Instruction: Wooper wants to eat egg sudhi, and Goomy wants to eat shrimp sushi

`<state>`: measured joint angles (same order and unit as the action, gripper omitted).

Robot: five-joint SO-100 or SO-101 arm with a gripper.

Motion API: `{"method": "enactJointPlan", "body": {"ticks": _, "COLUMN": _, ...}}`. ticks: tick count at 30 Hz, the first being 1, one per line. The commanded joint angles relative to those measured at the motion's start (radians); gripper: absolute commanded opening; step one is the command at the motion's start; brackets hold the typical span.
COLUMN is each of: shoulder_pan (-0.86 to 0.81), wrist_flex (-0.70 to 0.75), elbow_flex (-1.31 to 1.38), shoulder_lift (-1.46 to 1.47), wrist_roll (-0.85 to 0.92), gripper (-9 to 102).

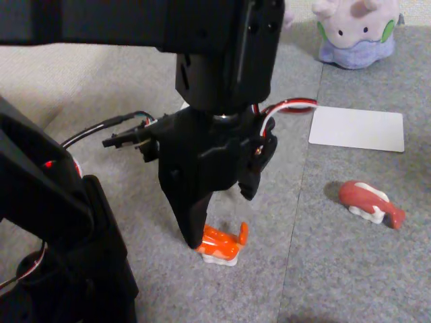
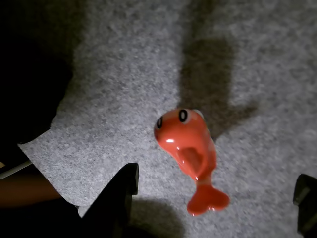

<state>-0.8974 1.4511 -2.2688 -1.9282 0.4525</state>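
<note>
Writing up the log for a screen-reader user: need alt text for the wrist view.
An orange shrimp sushi with two dark eye dots lies on grey carpet, tail fin toward the bottom of the picture. The open gripper straddles it, one black finger at lower left and the other at the right edge.

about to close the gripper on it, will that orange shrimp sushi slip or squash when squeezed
The shrimp sushi looks like glossy hard plastic, so it probably stays stiff but may slip between the fingers. Its rounded top and narrow tail suggest it could twist in the gripper. It looks small and likely light, so a nudge may slide it on the carpet.
</note>
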Motion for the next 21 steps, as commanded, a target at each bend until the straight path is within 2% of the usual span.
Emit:
{"method": "enactJointPlan", "body": {"ticks": 1, "shoulder_pan": -0.009, "wrist_flex": -0.029, "elbow_flex": 0.003, "shoulder_lift": 0.021, "wrist_roll": 0.009, "gripper": 36}}
{"method": "enactJointPlan", "body": {"ticks": 9, "shoulder_pan": 0.006, "wrist_flex": -0.127, "elbow_flex": -0.097, "shoulder_lift": 0.038, "wrist_roll": 0.009, "gripper": 36}}
{"method": "enactJointPlan", "body": {"ticks": 16, "shoulder_pan": 0.005, "wrist_flex": -0.362, "elbow_flex": -0.249, "shoulder_lift": 0.035, "wrist_roll": 0.003, "gripper": 36}}
{"method": "enactJointPlan", "body": {"ticks": 21, "shoulder_pan": 0.0, "wrist_flex": -0.387, "elbow_flex": -0.255, "shoulder_lift": 0.035, "wrist_roll": 0.0, "gripper": 36}}
